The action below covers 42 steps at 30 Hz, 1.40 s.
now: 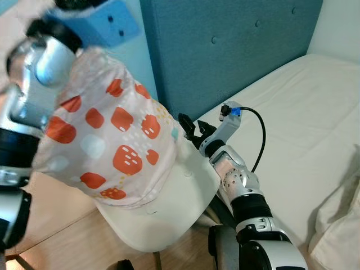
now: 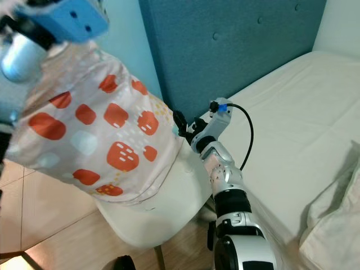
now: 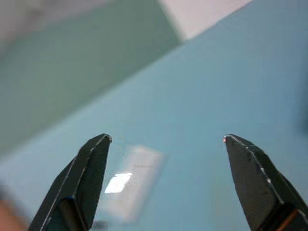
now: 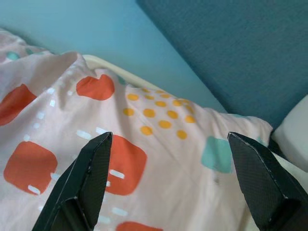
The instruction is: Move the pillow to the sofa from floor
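1. Left eye view: the pillow point(image 1: 109, 135), pale with orange blotches, is up off the floor and lies tilted across the upper left, its long axis running from the raised left arm down toward the right tool point(image 1: 190, 130). It rests partly over a cream chair point(image 1: 169, 214). The right tool sits at the pillow's lower right edge, touching or just beside the cloth; its fingertips are too small here to judge. The white sofa seat lies to the right of the pillow, beyond the right arm, backed by a dark teal backrest point(image 1: 225, 45).

2. Right eye view: same layout. The pillow's upper left corner is cut off by the frame and by the blue-capped left arm; the left tool does not hold the pillow. My judgement: the carry must go rightward, across the right arm's side.

3. Left wrist view: the left tool point(image 3: 166, 142) has its two fingers spread wide with nothing between them, pointing at a bare light-blue wall point(image 3: 231, 72). A pale blurred patch on it cannot be identified.

4. Right wrist view: the right tool's fingers are spread wide over the pillow cloth, not closed on it; whether the tips press into it cannot be told.
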{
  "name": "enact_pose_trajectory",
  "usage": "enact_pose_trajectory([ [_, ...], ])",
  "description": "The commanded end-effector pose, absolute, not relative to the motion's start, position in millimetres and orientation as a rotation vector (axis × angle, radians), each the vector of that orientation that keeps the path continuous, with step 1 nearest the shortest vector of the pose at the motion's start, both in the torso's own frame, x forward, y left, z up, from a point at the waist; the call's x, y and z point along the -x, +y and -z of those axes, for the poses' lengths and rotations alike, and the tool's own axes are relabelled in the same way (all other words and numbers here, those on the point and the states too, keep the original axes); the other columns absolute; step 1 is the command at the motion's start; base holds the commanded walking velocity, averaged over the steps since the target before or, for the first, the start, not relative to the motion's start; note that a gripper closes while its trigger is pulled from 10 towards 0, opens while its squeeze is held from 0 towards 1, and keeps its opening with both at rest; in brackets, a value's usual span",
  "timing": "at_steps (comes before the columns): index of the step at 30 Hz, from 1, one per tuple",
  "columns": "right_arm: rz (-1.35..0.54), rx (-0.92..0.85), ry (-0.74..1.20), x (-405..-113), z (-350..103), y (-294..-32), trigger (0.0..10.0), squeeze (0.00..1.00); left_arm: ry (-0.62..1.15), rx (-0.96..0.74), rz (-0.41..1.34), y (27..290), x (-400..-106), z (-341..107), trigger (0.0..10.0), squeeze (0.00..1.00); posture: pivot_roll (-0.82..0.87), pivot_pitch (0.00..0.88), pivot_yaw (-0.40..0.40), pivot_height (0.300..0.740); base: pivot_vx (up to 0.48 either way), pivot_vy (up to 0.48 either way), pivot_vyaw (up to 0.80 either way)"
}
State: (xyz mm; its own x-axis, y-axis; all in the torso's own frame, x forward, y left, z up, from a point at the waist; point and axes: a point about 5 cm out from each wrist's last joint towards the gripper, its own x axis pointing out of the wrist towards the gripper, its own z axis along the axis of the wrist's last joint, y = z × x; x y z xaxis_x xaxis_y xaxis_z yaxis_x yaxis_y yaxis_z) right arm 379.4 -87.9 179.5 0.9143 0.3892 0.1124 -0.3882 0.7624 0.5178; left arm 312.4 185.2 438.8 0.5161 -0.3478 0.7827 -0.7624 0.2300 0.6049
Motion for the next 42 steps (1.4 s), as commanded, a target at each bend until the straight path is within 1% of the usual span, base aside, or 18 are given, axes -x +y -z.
enact_pose_trajectory([
  [1, -0.44, -0.577, 0.011, -378, -178, -81, 10.0, 0.0, -1.102, -1.438, -0.535, 197, -300, -454, 10.0, 0.0, -0.18, 0.107, 0.102, 0.565, 0.0, 0.0, 0.0],
  [5, -0.441, -0.578, 0.012, -378, -177, -81, 10.0, 0.0, -1.107, -1.407, -0.597, 206, -294, -459, 10.0, 0.0, -0.18, 0.106, 0.102, 0.565, 0.0, 0.0, 0.0],
  [7, -0.441, -0.575, 0.014, -378, -177, -81, 10.0, 0.0, -1.065, -1.227, -0.447, 205, -298, -453, 10.0, 0.0, -0.18, 0.104, 0.1, 0.565, 0.0, 0.0, 0.0],
  [8, -0.441, -0.575, 0.014, -378, -177, -81, 10.0, 0.0, -1.065, -1.227, -0.447, 205, -298, -453, 10.0, 0.0, -0.18, 0.104, 0.1, 0.565, 0.0, 0.0, 0.0],
  [10, -0.439, -0.57, 0.017, -379, -176, -81, 10.0, 0.0, -0.876, -0.851, 0.107, 175, -318, -401, 10.0, 0.0, -0.17, 0.103, 0.101, 0.565, 0.0, 0.0, 0.0],
  [11, -0.438, -0.568, 0.018, -379, -176, -81, 10.0, 0.0, -0.825, -0.753, 0.261, 164, -321, -383, 10.0, 0.0, -0.17, 0.103, 0.1, 0.565, 0.0, 0.0, 0.0],
  [12, -0.437, -0.568, 0.016, -379, -176, -81, 10.0, 0.0, -0.737, -0.724, 0.421, 150, -324, -353, 10.0, 0.0, -0.17, 0.105, 0.1, 0.565, 0.0, 0.0, 0.0],
  [15, -0.442, -0.575, 0.004, -379, -177, -84, 10.0, 0.0, -0.561, -0.743, 0.623, 132, -323, -297, 10.0, 0.0, -0.17, 0.109, 0.102, 0.565, 0.0, 0.0, 0.0],
  [18, -0.464, -0.607, -0.011, -377, -176, -88, 10.0, 0.0, -0.466, -0.666, 0.618, 130, -326, -265, 10.0, 0.0, -0.18, 0.113, 0.107, 0.57, 0.0, 0.0, 0.0],
  [20, -0.464, -0.607, -0.011, -377, -176, -88, 10.0, 0.0, -0.466, -0.666, 0.618, 130, -326, -265, 10.0, 0.0, -0.18, 0.113, 0.107, 0.57, 0.0, 0.0, 0.0],
  [22, -0.475, -0.62, -0.02, -374, -176, -92, 10.0, 0.0, -0.401, -0.542, 0.547, 133, -331, -244, 10.0, 0.0, -0.18, 0.115, 0.107, 0.58, 0.0, 0.0, 0.0],
  [25, -0.478, -0.621, -0.024, -373, -175, -94, 10.0, 0.0, -0.376, -0.477, 0.503, 136, -333, -236, 10.0, 0.0, -0.18, 0.117, 0.11, 0.585, 0.0, 0.0, 0.0],
  [26, -0.481, -0.615, -0.027, -372, -173, -97, 10.0, 0.0, -0.347, -0.364, 0.421, 141, -336, -227, 10.0, 0.0, -0.18, 0.12, 0.113, 0.59, 0.0, 0.0, 0.0],
  [27, -0.481, -0.615, -0.027, -372, -173, -97, 10.0, 0.0, -0.347, -0.364, 0.421, 141, -336, -227, 10.0, 0.0, -0.18, 0.12, 0.113, 0.59, 0.0, 0.0, 0.0],
  [28, -0.484, -0.6, -0.028, -370, -171, -99, 10.0, 0.0, -0.309, -0.24, 0.358, 147, -336, -217, 10.0, 0.0, -0.18, 0.122, 0.11, 0.595, 0.0, 0.0, 0.0],
  [33, -0.492, -0.515, -0.007, -364, -159, -103, 10.0, 0.0, -0.158, -0.06, 0.226, 141, -332, -176, 10.0, 0.0, -0.18, 0.128, 0.106, 0.61, -0.147, 0.0, 0.0],
  [38, -0.489, -0.447, 0.019, -357, -147, -112, 10.0, 0.0, -0.125, 0.018, 0.09, 142, -324, -156, 10.0, 0.0, -0.19, 0.129, 0.096, 0.63, -0.175, 0.0, 0.0],
  [42, -0.49, -0.415, 0.033, -352, -141, -116, 10.0, 0.0, -0.135, 0.021, 0.073, 147, -320, -153, 10.0, 0.0, -0.19, 0.131, 0.09, 0.645, 0.0, 0.0, 0.0],
])
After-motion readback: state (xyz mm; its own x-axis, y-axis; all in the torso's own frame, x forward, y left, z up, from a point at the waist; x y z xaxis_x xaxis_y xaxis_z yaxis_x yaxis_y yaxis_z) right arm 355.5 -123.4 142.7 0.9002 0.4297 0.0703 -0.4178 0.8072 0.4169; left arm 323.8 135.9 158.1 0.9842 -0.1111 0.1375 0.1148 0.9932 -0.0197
